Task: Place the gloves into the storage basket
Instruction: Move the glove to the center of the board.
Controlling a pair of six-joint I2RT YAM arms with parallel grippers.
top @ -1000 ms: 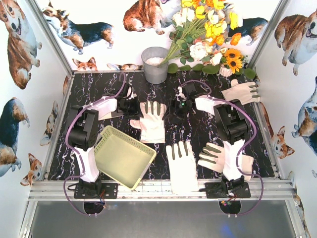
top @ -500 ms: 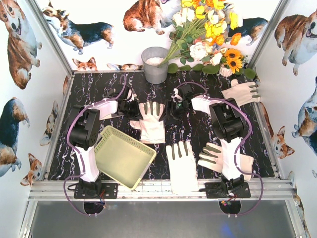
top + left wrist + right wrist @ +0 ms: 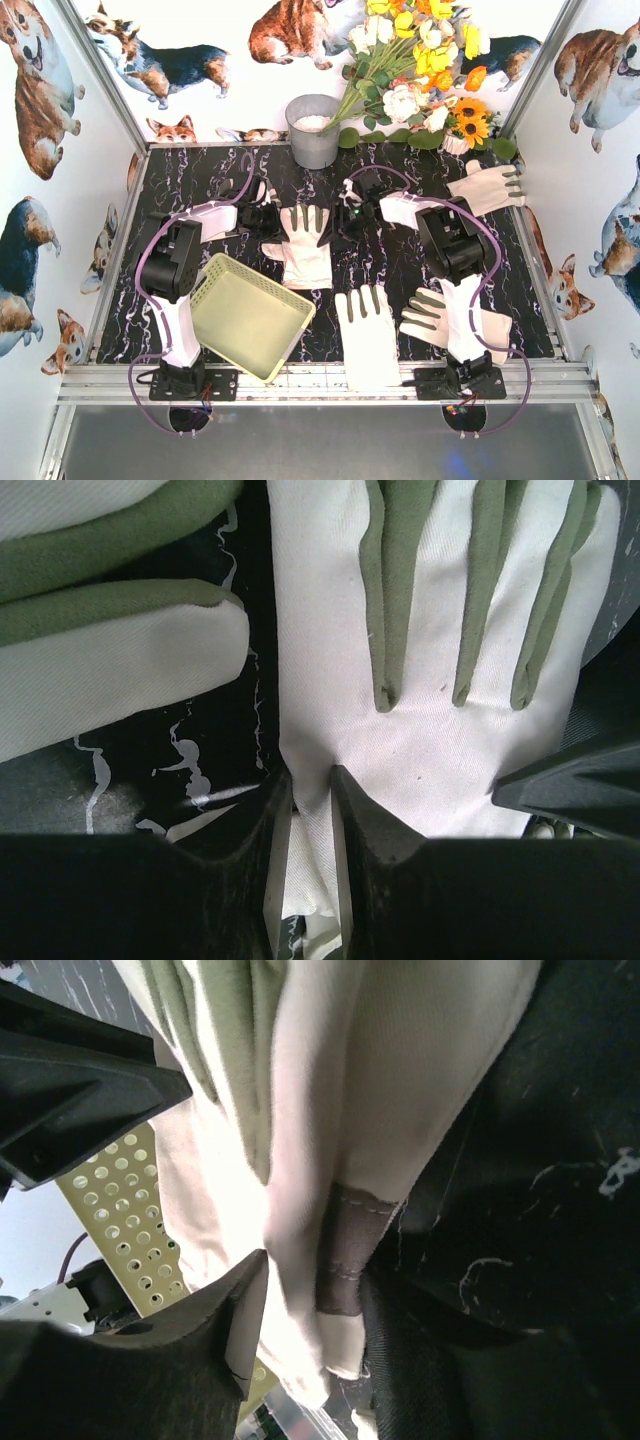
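Your L jaws: clamped on mid glove edge. R jaws straddle its other edge; grip can't tell.

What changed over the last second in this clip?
The right tool swung left onto the right edge of the middle glove, jaws narrowing around the fabric. The left tool closed, pinching its left edge. That glove, the other gloves and the basket stayed put.

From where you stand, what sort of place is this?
Probably a small robot test booth: two arms bolted beside a black marbled table, corgi-print walls closing it in, and staged gloves, basket and flowers.
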